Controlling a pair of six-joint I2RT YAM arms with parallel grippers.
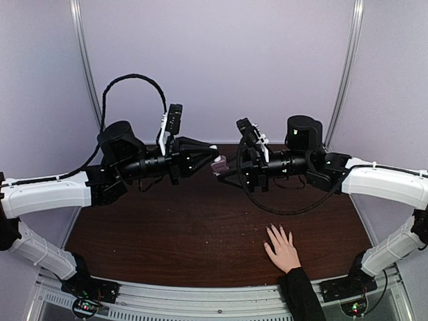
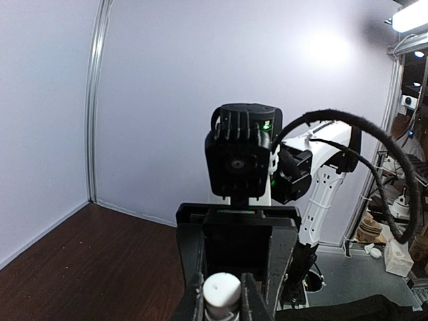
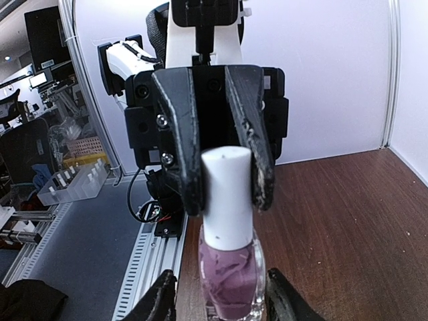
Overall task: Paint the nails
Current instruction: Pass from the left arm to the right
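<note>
Arms level, meeting mid-air: right gripper [image 3: 219, 297] is closing around the one bottle [image 3: 231, 274], left gripper [image 2: 222, 301] pinches its cap [image 3: 226, 194]; one hand [image 1: 282, 249] flat, near right.

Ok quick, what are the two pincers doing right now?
Left pincer: closed on the white round cap of the small clear glass bottle of purple polish.
Right pincer: still closing around that bottle's glass body.

The nails [image 1: 281, 231] tip a spread hand [image 1: 283, 251] lying flat, palm down.
</note>
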